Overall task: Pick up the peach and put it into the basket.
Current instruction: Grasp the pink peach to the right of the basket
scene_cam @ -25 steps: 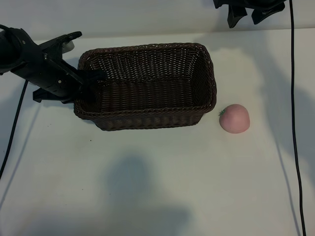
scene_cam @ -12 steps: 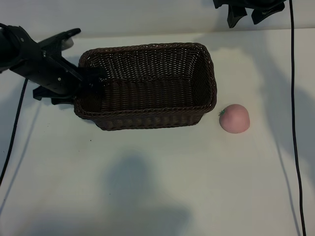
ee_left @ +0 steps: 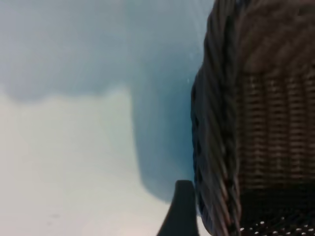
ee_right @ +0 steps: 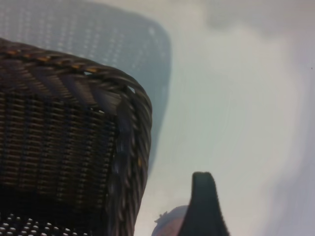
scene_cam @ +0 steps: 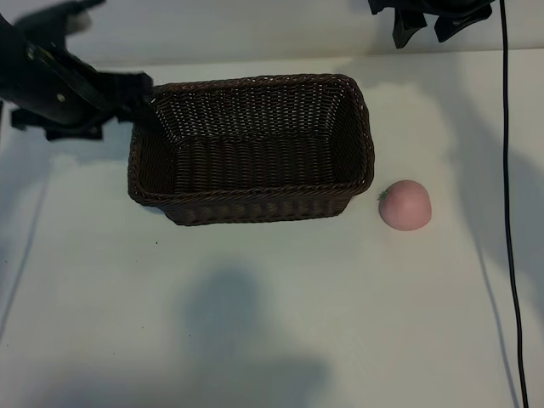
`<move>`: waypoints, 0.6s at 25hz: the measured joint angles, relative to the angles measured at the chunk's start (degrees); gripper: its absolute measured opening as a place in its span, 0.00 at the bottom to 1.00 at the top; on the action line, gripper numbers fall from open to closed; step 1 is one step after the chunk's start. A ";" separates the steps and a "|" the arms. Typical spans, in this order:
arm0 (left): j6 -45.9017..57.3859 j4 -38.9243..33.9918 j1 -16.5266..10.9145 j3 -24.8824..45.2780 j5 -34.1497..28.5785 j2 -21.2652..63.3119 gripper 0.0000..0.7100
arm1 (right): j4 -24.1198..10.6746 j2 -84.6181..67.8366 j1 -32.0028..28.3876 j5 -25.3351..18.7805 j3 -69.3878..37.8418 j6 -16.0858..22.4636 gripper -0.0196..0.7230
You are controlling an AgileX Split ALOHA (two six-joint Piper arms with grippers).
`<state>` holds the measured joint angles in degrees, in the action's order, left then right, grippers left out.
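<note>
One peach [scene_cam: 405,205], small, round and pale pink, is sitting on the white table [scene_cam: 280,323], and we are seeing it just beside the basket's right end, not touching it. Its tiny green stem bit is pointing toward the basket. We are looking down on the basket [scene_cam: 252,205], a large dark-brown wicker one with a braided rim, standing upright with nothing visible inside. In the right wrist view, we are seeing the peach [ee_right: 170,222] peeking out near one corner of the basket [ee_right: 74,147], partly hidden behind a dark fingertip [ee_right: 203,206].

We are finding the left gripper [scene_cam: 140,89] hanging over the basket's far left corner, its jaws spread and gripping nothing. We are spotting the right gripper [scene_cam: 429,24] at the far edge of the table, well apart from the peach, its two dark fingers spread and holding nothing. A black cable [scene_cam: 507,204] is running down the right side.
</note>
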<state>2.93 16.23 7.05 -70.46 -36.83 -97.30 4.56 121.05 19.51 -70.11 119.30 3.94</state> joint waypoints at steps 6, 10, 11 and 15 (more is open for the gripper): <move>4.00 -7.13 0.00 -0.95 -4.34 2.76 0.86 | 0.00 0.00 0.00 0.00 0.00 0.00 0.72; 5.82 -10.10 -0.05 -0.99 -5.33 4.27 0.85 | 0.02 0.00 0.00 0.00 0.00 0.00 0.72; 6.19 -10.59 -0.05 -0.99 -5.55 4.63 0.85 | 0.06 0.00 0.00 0.00 0.00 0.00 0.72; 7.12 -11.65 -0.05 -1.07 -6.56 5.16 0.85 | 0.14 0.00 0.00 0.00 0.00 0.00 0.72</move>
<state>10.05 4.58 7.00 -71.52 -43.39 -92.14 4.71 121.05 19.51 -70.11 119.30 3.94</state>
